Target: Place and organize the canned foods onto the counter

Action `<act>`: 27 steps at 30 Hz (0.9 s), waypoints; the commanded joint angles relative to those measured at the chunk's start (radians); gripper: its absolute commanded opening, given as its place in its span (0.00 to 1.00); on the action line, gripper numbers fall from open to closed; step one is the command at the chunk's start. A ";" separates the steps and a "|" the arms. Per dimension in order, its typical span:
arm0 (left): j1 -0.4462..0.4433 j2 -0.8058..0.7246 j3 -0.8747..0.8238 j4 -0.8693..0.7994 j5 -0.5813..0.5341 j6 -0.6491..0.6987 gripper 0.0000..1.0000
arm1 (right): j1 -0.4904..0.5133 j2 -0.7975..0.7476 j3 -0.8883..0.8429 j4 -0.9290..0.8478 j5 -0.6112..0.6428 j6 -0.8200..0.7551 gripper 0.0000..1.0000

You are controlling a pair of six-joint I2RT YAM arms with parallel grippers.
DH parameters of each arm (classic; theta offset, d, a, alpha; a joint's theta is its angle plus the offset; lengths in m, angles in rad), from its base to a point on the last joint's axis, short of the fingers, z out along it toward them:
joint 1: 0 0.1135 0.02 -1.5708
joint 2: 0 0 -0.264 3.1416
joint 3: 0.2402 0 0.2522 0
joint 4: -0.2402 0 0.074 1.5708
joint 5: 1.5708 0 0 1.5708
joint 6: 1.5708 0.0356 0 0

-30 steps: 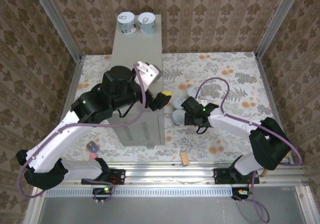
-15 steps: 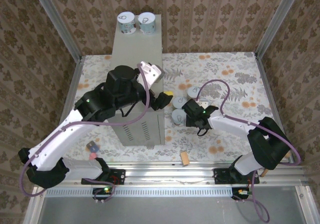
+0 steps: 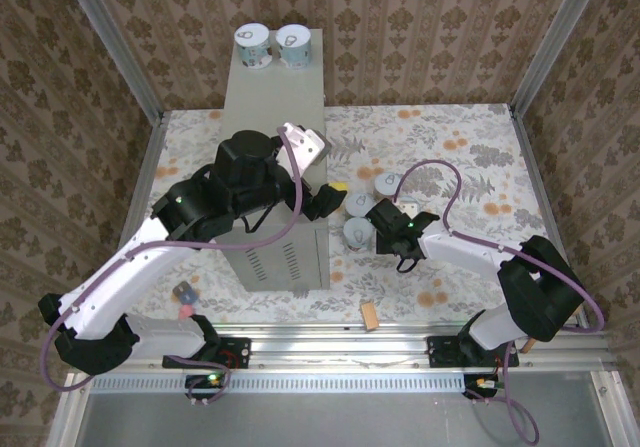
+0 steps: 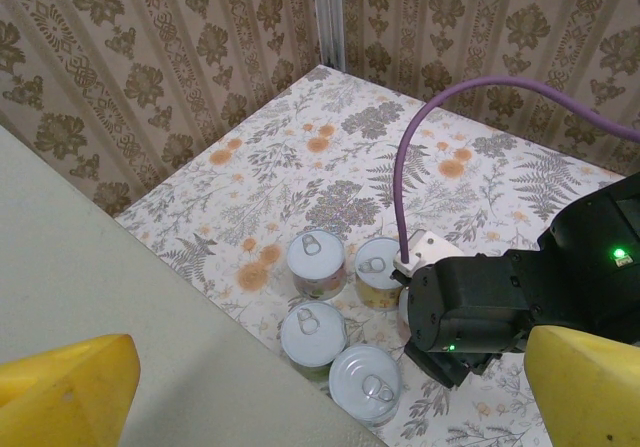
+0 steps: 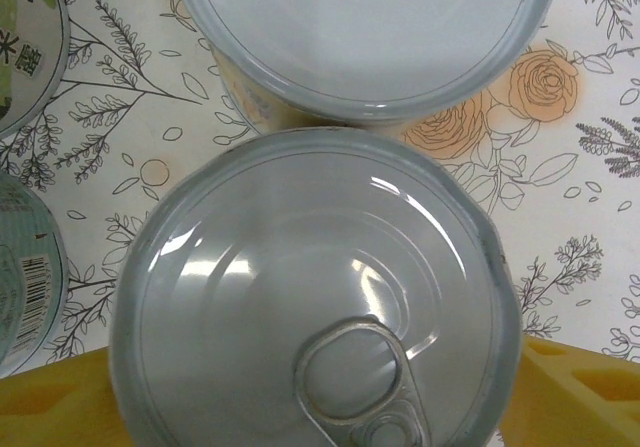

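Observation:
The counter (image 3: 272,95) is a tall grey box, with two cans (image 3: 253,45) (image 3: 293,44) standing at its far end. More canned foods cluster on the floral floor to its right (image 3: 357,233) (image 4: 316,262) (image 4: 366,382). My right gripper (image 3: 378,227) is down among them. In the right wrist view its yellow fingers (image 5: 570,397) sit on both sides of one white-lidded can (image 5: 310,287), and my right gripper (image 5: 315,407) is still closing on it. My left gripper (image 3: 332,192) hangs open over the counter's right edge, and its fingers (image 4: 585,387) hold nothing.
Vent slots (image 3: 285,262) mark the counter's near side. A small wooden block (image 3: 370,315) lies by the front rail, and a small blue and pink object (image 3: 185,293) lies at the left. Patterned walls close in the back and sides. Neighbouring cans (image 5: 370,37) (image 5: 25,47) crowd the one between the right gripper's fingers.
The right gripper's fingers have closed in on the can and it has edged slightly away from the counter. The left arm has shifted a little and stays open.

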 commanded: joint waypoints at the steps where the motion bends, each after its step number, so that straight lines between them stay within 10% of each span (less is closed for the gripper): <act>1: -0.004 0.009 0.021 0.003 0.003 0.001 1.00 | -0.006 -0.030 0.002 0.002 0.048 -0.011 0.78; 27: -0.003 0.003 0.051 -0.062 0.008 0.039 1.00 | -0.010 -0.421 0.101 -0.048 -0.085 -0.335 0.67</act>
